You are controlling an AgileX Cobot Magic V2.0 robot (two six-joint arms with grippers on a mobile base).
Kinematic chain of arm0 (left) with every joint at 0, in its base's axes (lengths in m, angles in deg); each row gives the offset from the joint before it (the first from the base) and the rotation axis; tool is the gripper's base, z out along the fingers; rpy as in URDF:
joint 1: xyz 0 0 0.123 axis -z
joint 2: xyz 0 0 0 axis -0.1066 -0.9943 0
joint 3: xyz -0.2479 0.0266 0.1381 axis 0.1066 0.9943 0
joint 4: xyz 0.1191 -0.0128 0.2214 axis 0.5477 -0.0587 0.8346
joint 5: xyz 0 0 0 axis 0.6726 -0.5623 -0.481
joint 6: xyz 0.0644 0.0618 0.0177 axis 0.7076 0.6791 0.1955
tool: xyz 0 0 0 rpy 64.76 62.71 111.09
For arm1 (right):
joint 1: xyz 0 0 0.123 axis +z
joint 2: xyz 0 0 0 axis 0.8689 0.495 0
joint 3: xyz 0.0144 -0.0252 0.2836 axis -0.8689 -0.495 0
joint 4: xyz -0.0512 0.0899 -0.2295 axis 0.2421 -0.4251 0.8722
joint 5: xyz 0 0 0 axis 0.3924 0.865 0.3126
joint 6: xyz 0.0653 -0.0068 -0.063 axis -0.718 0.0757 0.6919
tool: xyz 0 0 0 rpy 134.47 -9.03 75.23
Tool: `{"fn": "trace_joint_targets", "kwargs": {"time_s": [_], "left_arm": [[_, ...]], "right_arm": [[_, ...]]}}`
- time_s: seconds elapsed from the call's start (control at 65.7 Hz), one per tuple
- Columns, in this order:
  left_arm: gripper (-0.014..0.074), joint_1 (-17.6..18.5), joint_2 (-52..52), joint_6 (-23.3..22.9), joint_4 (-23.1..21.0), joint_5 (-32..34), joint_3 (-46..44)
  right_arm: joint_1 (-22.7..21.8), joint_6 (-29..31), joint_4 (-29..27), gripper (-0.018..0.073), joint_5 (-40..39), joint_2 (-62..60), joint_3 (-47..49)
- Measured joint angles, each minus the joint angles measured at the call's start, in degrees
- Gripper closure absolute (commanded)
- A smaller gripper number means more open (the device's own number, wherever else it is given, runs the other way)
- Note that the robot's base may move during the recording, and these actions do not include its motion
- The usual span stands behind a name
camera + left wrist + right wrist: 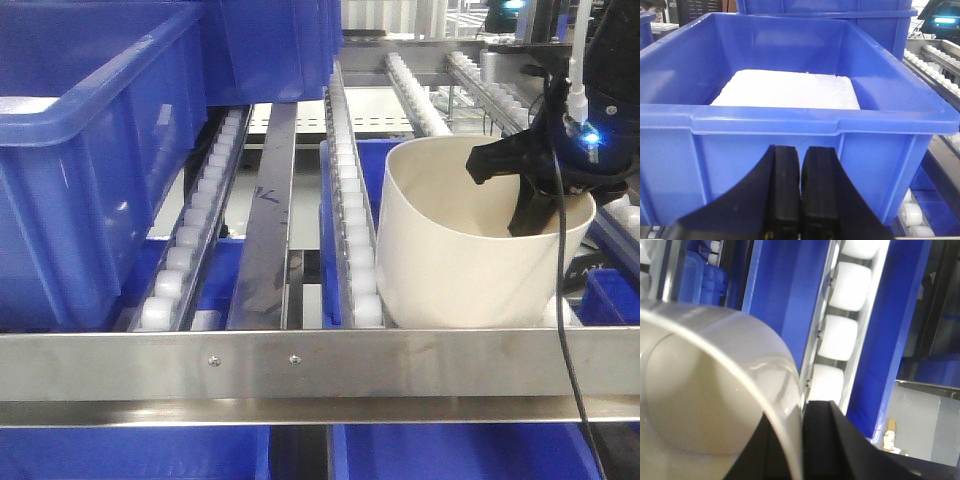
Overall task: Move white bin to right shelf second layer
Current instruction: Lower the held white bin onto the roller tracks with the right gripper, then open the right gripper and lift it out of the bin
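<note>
Front view faces the roller shelf [320, 360], wrist views close-up on bins

the bin's [455, 245] base hides behind the front bar [320, 362]; its right wall is masked by the right gripper [535, 190]; the left crate [90, 150] runs off the left edge.

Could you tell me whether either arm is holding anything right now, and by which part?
The right pincer grips the white bin by its rim wall, one finger inside and one outside. The left pincer is shut and holds nothing.
</note>
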Motion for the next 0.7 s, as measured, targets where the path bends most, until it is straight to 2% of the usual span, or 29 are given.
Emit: {"fn": "trace_joint_targets", "kwargs": {"time_s": [0.122, 0.198, 0.274, 0.35, 0.7], "left_arm": [[0.0512, 0.0, 0.0, 0.0, 0.0, 0.0, 0.0], [0.0512, 0.0, 0.0, 0.0, 0.0, 0.0, 0.0], [0.0512, 0.0, 0.0, 0.0, 0.0, 0.0, 0.0], [0.0512, 0.0, 0.0, 0.0, 0.0, 0.0, 0.0], [0.0512, 0.0, 0.0, 0.0, 0.0, 0.0, 0.0]], "right_arm": [[0.0, 0.0, 0.0, 0.0446, 0.0, 0.0, 0.0], [0.0, 0.0, 0.0, 0.0306, -0.03, 0.0, 0.0], [0.0, 0.0, -0.1, 0.0104, -0.03, 0.0, 0.0], [0.0, 0.0, -0.1, 0.0013, -0.03, -0.43, 0.03], [0.0, 0.0, -0.1, 0.0, -1.61, -6.51, 0.03]]}}
